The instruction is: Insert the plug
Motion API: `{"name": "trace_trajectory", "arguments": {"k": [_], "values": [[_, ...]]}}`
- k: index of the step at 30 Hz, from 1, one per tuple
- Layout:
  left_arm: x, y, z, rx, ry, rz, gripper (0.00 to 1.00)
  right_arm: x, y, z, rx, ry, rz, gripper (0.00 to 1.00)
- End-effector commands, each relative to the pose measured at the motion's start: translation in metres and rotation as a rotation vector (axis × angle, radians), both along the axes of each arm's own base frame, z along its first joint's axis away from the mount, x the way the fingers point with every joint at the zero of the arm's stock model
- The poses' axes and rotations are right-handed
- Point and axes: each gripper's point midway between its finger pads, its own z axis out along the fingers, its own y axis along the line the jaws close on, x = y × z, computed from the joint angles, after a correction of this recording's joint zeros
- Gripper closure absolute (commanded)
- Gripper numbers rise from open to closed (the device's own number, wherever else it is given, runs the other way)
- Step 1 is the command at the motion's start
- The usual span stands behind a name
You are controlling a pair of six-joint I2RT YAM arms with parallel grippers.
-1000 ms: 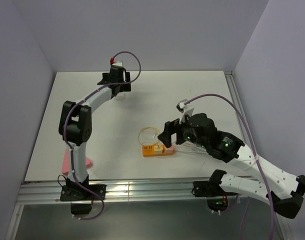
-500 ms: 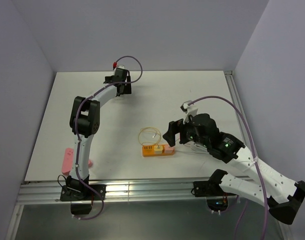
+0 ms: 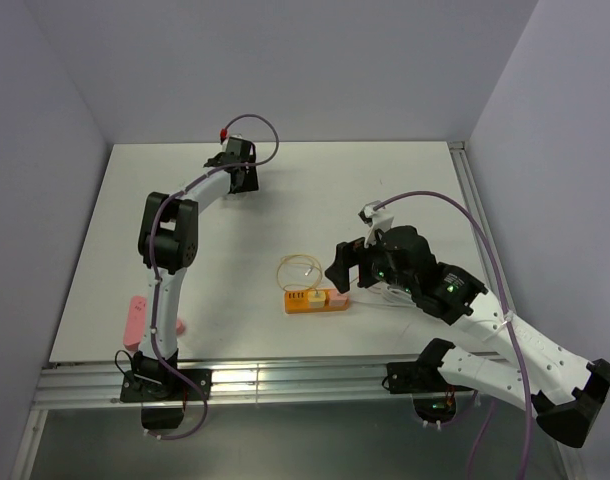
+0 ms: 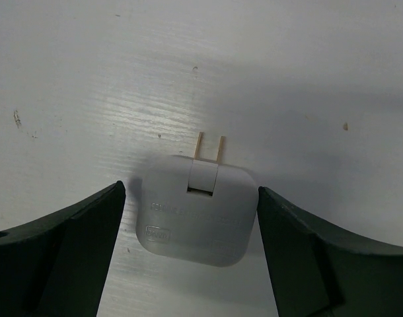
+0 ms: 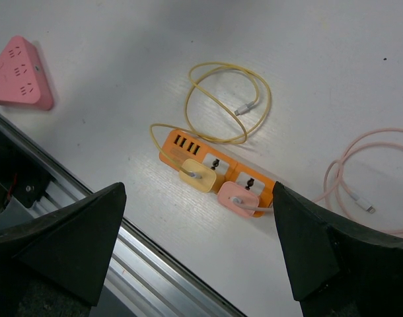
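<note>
Where my left claw hangs: far part of the table, fingers spread wide, nothing gripped.
Plug: grey, lying flat between my left fingers; the right one is so close I cannot tell if it touches.
Plug's heading: prongs lie along the tabletop, pointing away from my left wrist.
Right claw: wide open and empty, above the orange power strip.
On the strip: a yellow plug and a pink plug sit beside two empty sockets.
Nearby: yellow cable coiled just beyond the strip; pink cable; pink triangular socket well apart.
Surface: white, faintly scuffed.
Room: plain pale walls; metal rail along the near edge.
</note>
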Motion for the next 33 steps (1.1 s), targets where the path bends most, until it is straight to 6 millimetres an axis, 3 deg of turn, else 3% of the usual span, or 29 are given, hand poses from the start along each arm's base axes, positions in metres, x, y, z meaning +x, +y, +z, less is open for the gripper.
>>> {"name": "trace_trajectory", "arguments": {"k": [1,10,13,16,18,19,20,22,23,24,25,26,27,28,29,30,31,32,33], "values": [[0.002,-0.003,0.0,-0.025,0.002,-0.002,0.15,0.005,0.002,0.015,0.045,-0.045,-0.005,0.02],[-0.004,-0.008,-0.011,-0.047,0.032,-0.036,0.5,0.002,0.007,0.02,0.061,-0.038,0.015,0.02],[-0.003,-0.009,-0.002,-0.067,0.022,-0.047,0.71,0.004,0.006,0.022,0.07,-0.036,0.003,0.02],[-0.001,-0.013,0.026,-0.108,-0.025,-0.067,0.88,0.005,0.006,0.022,0.075,-0.017,-0.022,0.03],[-0.001,-0.018,0.059,-0.148,-0.075,-0.08,0.99,0.006,0.008,0.025,0.087,-0.006,-0.031,0.04],[-0.005,-0.023,0.067,-0.178,-0.079,-0.1,1.0,0.007,0.009,0.024,0.087,0.002,-0.034,0.04],[-0.007,-0.027,0.094,-0.216,-0.121,-0.107,1.0,0.007,0.01,0.026,0.099,0.007,-0.039,0.04],[-0.02,-0.041,0.112,-0.302,-0.139,-0.16,1.0,0.008,0.013,0.026,0.105,0.017,-0.041,0.05],[-0.027,-0.045,0.144,-0.344,-0.192,-0.185,1.0,0.008,0.015,0.028,0.117,0.025,-0.035,0.05],[-0.04,-0.046,0.142,-0.366,-0.18,-0.196,1.0,0.009,0.017,0.028,0.118,0.034,-0.037,0.05],[-0.047,-0.06,0.159,-0.452,-0.208,-0.243,1.0,0.009,0.018,0.029,0.126,0.042,-0.043,0.05],[-0.062,-0.066,0.192,-0.508,-0.262,-0.286,1.0,0.01,0.019,0.031,0.133,0.043,-0.046,0.06],[-0.077,-0.07,0.185,-0.561,-0.243,-0.291,1.0,0.01,0.02,0.031,0.142,0.054,-0.05,0.06],[-0.098,-0.081,0.217,-0.638,-0.282,-0.379,1.0,0.01,0.021,0.033,0.149,0.058,-0.049,0.06],[-0.106,-0.088,0.237,-0.684,-0.344,-0.433,1.0,0.01,0.023,0.037,0.165,0.061,-0.048,0.06],[-0.122,-0.09,0.225,-0.716,-0.319,-0.454,1.0,0.01,0.025,0.039,0.176,0.068,-0.046,0.06],[-0.135,-0.094,0.236,-0.774,-0.34,-0.482,1.0,0.01,0.026,0.043,0.192,0.076,-0.048,0.06],[-0.155,-0.101,0.277,-0.833,-0.442,-0.589,1.0,0.011,0.027,0.047,0.206,0.076,-0.05,0.07],[-0.173,-0.104,0.264,-0.871,-0.417,-0.623,1.0,0.011,0.029,0.049,0.217,0.082,-0.044,0.07]]}}
